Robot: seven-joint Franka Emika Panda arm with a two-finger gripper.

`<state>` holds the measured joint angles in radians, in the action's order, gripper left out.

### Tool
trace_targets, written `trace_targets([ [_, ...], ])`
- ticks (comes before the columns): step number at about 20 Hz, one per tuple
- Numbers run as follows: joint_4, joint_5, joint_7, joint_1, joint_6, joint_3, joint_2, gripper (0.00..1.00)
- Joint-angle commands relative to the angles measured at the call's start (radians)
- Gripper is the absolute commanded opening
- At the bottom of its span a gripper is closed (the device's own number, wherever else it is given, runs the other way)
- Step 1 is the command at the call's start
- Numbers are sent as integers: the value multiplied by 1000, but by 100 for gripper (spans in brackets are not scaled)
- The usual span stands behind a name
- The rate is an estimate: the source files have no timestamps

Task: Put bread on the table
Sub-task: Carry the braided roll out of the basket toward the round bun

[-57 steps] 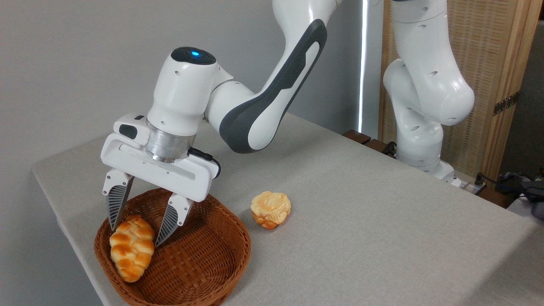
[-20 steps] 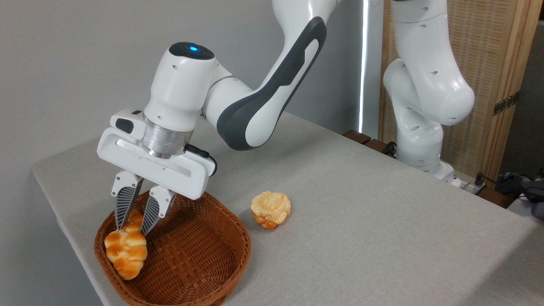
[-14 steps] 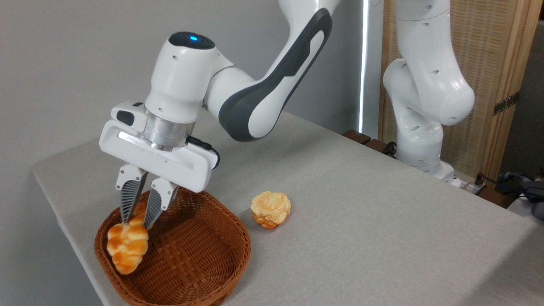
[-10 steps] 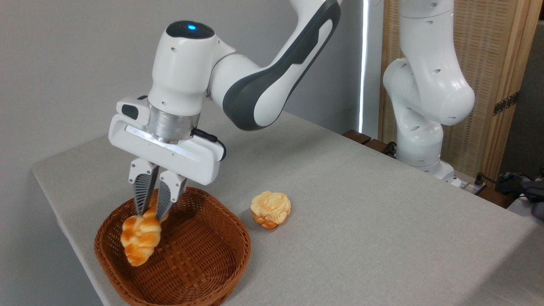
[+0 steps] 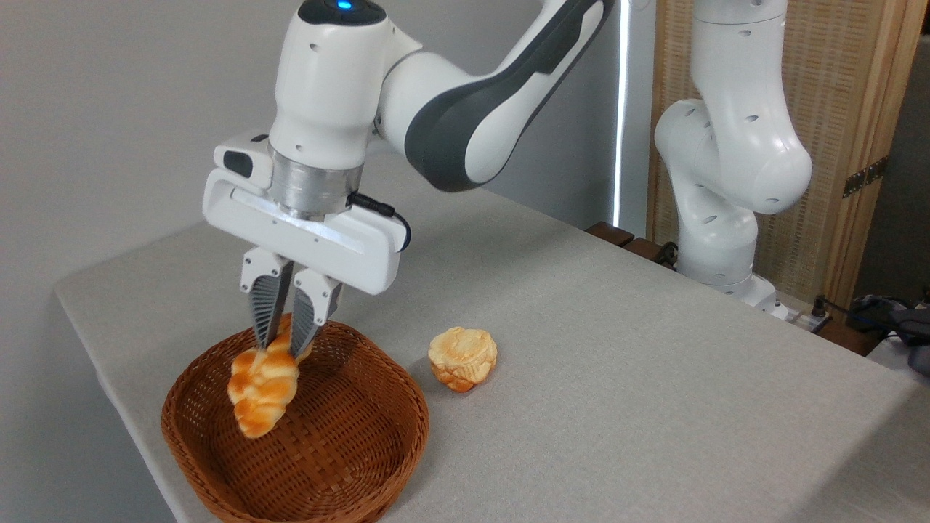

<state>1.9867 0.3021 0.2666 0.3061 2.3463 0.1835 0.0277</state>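
1. A grey cloth-covered table [image 5: 617, 349] fills most of the view. A white robot arm [image 5: 465, 109] reaches in from the upper right and across it to the left.

2. A round brown wicker basket [image 5: 349, 465] sits near the table's front left corner, with open cloth to its right.

3. The claw [image 5: 285, 341] points down over the basket. It is clenched on the middle part of the bread [image 5: 263, 385], its two ribbed fingers [image 5: 263, 309] pinching that part between them.

4. The bread is a braided golden loaf. It is held roughly level, sticking out on both sides of the fingers. Its near tip appears to be in the air inside the basket, below the level of the rim.

5. A small round bun [image 5: 463, 357] lies on the cloth just right of the basket.

6. The step in hand looks like carrying the bread out of the basket. To do it well, lift until the whole bread is clearly above the rim before moving sideways.

7. The grip is around the middle part, but the bread could still swing or slip. A slow, smooth move seems wise.

8. Aim for bare cloth away from the bun, lower until the bread rests flat, and only then let go.
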Motion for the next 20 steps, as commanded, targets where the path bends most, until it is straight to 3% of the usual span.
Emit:
trace_targets([
  [1, 4, -12, 97, 5, -157, 10, -69, 24],
  [6, 4, -15, 222, 5, -344, 10, -130, 28],
  [9, 4, -86, 302, 7, -468, 8, -155, 30],
  [17, 8, -144, 537, 16, -714, -22, -169, 40],
  [20, 8, -162, 549, 16, -765, -47, -169, 40],
])
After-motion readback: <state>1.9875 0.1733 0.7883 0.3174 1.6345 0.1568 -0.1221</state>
